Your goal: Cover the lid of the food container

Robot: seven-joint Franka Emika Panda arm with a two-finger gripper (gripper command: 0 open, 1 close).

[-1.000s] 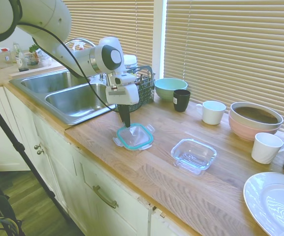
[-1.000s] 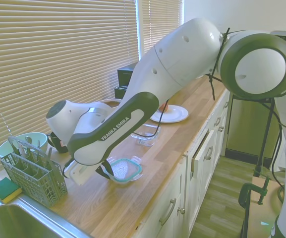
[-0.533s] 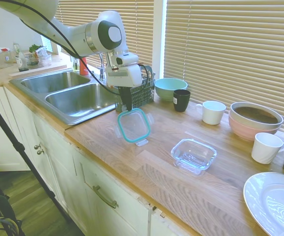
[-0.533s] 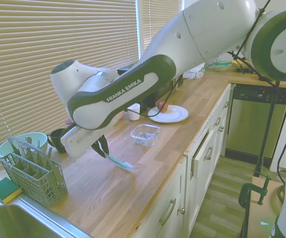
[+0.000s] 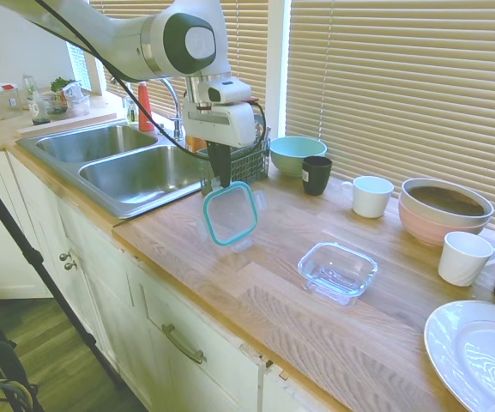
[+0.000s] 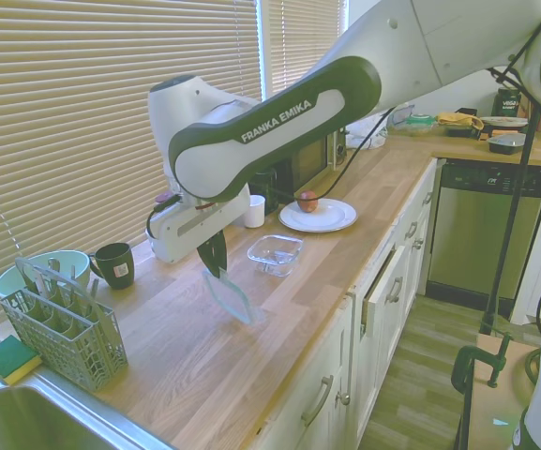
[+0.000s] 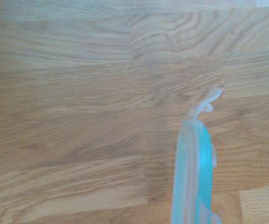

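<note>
The clear lid with its teal rim hangs almost upright above the wooden counter, held by its top edge. My gripper is shut on it. In the second exterior view the lid dangles below the gripper, and the wrist view shows the lid edge-on over bare wood. The food container, a shallow clear glass dish, sits open on the counter to the right of the lid, also visible as the container beyond the gripper.
A grey utensil basket stands right behind the gripper, beside the steel sink. A teal bowl, black mug, white mugs, stacked bowls and a white plate line the back and right.
The gripper rose from the counter with the lid, which went from lying flat to hanging nearly vertical, and shifted slightly toward the container.
</note>
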